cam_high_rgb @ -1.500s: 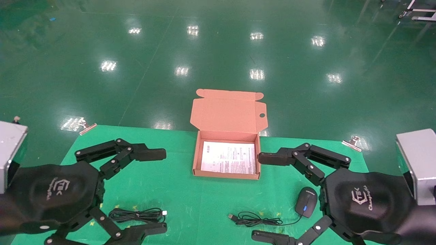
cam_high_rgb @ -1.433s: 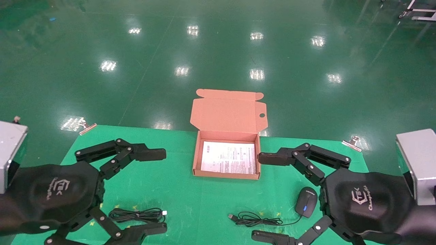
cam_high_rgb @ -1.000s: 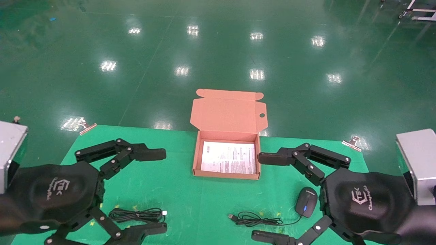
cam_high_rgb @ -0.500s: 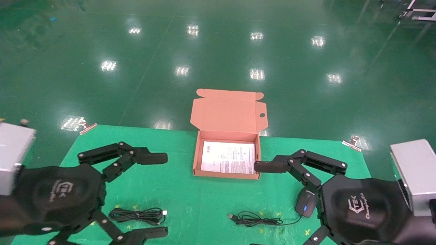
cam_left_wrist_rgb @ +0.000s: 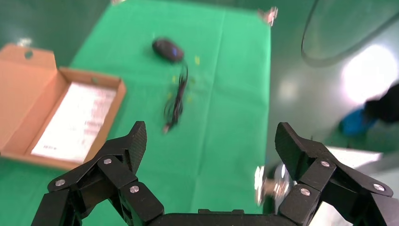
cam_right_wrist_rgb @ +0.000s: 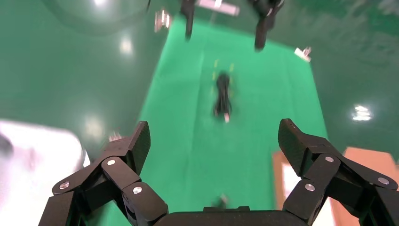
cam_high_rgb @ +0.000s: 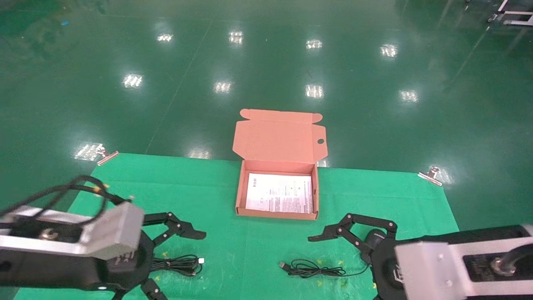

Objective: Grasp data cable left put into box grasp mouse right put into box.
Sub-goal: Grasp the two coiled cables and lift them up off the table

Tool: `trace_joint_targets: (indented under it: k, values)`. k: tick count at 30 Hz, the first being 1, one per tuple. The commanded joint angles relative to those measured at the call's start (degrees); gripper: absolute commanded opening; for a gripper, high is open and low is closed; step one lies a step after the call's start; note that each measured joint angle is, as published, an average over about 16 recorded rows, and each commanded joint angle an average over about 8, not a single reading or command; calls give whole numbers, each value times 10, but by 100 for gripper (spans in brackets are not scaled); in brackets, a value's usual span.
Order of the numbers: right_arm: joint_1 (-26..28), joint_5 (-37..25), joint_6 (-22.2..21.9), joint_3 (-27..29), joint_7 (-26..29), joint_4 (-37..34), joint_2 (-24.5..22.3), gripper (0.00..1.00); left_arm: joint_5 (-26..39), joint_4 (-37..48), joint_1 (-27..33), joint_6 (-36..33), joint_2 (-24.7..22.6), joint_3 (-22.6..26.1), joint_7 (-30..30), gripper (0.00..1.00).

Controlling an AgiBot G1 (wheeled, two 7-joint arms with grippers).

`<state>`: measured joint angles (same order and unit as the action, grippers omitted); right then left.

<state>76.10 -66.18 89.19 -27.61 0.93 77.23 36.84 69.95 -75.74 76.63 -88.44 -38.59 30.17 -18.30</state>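
Green mat (cam_high_rgb: pixel 216 200) with open box (cam_high_rgb: pixel 276 210), data cable (cam_high_rgb: pixel 177 264) and mouse (cam_left_wrist_rgb: pixel 168 49).
Left gripper (cam_left_wrist_rgb: pixel 210 147) and right gripper (cam_right_wrist_rgb: pixel 214 145): fingers spread wide, holding nothing.

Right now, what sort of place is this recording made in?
Probably a factory or lab floor set up as a packing station: glossy green floor, a table under a clipped green cloth, an open mailer box.
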Motion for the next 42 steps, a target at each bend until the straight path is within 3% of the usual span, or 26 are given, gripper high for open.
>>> trace_joint_targets:
  k: [1, 10, 22, 32, 42]
  values:
    - [22, -33, 3, -20, -21, 2, 4, 100, 30, -5, 16, -5, -6, 14, -1, 100]
    - [84, -172, -13, -111, -81, 5, 44, 100, 148, -8, 80, -9, -48, 103, 8, 100]
    - [85, -358, -67, -194, -109, 5, 103, 100, 331, -7, 92, 30, -102, 206, 25, 100]
    - [35, -472, -135, -229, -69, 2, 132, 100, 434, 35, 68, 83, -143, 242, 2, 100]
    - [-4, -503, -170, -231, 16, -26, 155, 100, 438, 172, 56, 135, -186, 238, 5, 100]
